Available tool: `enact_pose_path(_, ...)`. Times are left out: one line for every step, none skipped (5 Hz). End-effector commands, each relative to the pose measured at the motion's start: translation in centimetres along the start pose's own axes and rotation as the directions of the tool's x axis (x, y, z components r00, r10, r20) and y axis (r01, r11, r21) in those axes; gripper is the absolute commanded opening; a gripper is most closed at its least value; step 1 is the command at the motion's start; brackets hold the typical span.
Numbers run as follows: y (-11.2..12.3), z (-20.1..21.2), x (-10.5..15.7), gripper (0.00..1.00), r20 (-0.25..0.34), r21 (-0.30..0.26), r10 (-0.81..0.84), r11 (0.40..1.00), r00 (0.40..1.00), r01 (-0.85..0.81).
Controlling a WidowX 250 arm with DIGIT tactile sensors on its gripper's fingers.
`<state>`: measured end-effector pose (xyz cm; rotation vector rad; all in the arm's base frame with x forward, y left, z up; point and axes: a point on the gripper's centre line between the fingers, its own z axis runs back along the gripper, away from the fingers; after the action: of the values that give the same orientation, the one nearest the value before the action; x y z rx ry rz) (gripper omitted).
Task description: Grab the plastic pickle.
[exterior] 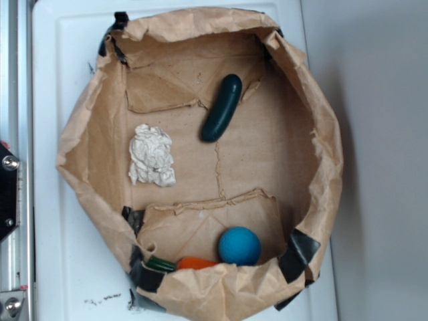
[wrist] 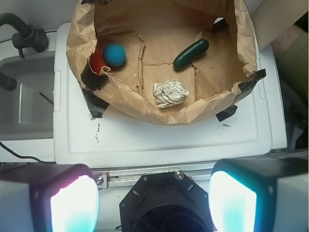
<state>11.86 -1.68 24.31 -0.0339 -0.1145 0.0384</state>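
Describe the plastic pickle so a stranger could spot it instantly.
Look inside the crumpled brown paper bag with taped edges, lying open on the white surface. The plastic pickle lies on the bag's floor, apart from the white crumpled wad. It is the only long, smooth, dark green sausage shape; the blue ball is round and sits beside an orange piece.

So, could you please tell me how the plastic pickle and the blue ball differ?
The plastic pickle is dark green and elongated; the blue ball is bright blue and round. The pickle lies in the open on the floor of the paper bag, the ball close to the bag's wall beside an orange piece. Neither is gripped.
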Motion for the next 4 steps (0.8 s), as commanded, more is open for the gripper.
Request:
enact_pose_path(0.0,0.0,0.0,1.00,0.000,0.000,0.000,1.000,1.000,0.000)
enact_pose_path(-0.3,-0.3,2.9,1.00,0.052,-0.018,0.066,0.998,0.996,-0.065)
enact_pose_path(0.2,-1.4,5.7,1.00,0.060,-0.038,0.113,0.993,0.992,-0.111)
enact_pose_path(1.4,-3.4,7.5,1.00,0.077,-0.069,0.199,0.979,0.977,-0.194)
